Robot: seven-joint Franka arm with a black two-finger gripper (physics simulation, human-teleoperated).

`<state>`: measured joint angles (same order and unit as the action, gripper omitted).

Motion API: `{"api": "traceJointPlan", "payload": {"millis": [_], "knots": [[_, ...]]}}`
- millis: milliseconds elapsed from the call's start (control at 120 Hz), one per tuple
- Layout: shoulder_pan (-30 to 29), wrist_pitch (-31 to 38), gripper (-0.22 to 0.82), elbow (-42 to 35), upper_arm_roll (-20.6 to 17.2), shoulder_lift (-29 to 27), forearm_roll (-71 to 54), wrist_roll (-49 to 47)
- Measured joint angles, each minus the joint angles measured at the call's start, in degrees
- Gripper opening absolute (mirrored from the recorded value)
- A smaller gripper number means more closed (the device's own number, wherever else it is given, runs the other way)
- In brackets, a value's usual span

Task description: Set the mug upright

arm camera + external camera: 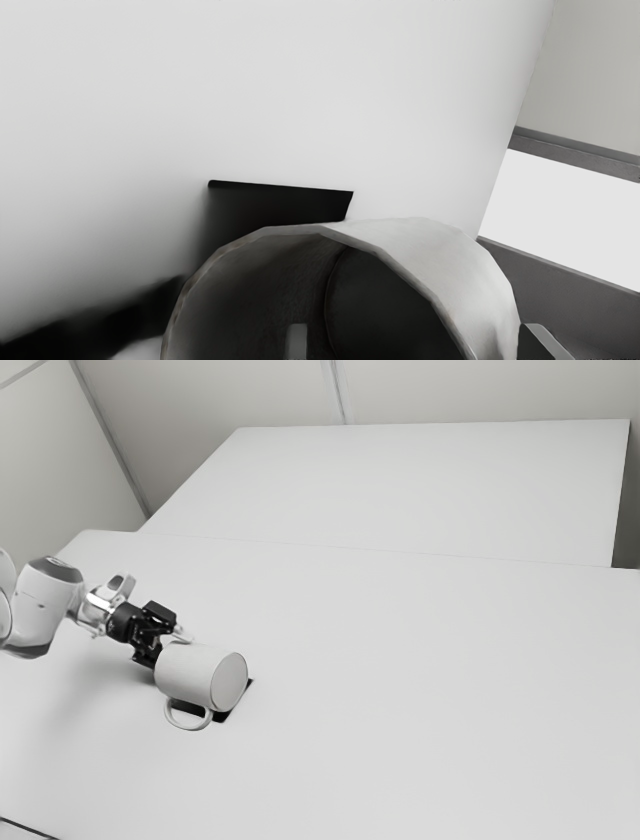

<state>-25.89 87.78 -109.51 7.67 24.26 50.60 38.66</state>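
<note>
While the mug [190, 674] lies on its side, the jaws stand parted, one inside its mouth, one outside.

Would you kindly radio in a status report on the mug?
Gripper open, one finger inside mug, one outside. Mug on its side, mouth toward gripper. Dark patch beside it on table, possibly shadow.

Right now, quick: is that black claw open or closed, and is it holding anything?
Gripper: open, one finger inside the mug, the other outside, not clamped on it.
</note>
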Motion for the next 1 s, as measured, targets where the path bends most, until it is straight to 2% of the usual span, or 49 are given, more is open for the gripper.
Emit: {"api": "traceJointPlan", "payload": {"millis": [75,142,217,300,533,700,867,1000], "knots": [[0.20,0.03,0.21,0.12,-0.03,-0.05,0.14,-0.04],[0.38,0.14,0.08,0.22,-0.08,-0.16,0.18,-0.14],[0.64,0.25,-0.01,0.79,-0.27,-0.40,0.27,-0.35],[0.90,0.32,-0.07,2.05,-0.64,-0.65,0.33,-0.74],[1.41,0.34,-0.15,2.55,-0.77,-1.10,0.25,-1.93],[5.19,2.62,-0.16,3.78,-0.82,-5.09,-5.53,-2.61],[11.85,9.62,-0.17,3.06,-1.29,-12.30,-16.16,-3.31],[16.01,17.91,-0.18,0.06,-5.23,-16.42,-28.08,-6.10]]}}
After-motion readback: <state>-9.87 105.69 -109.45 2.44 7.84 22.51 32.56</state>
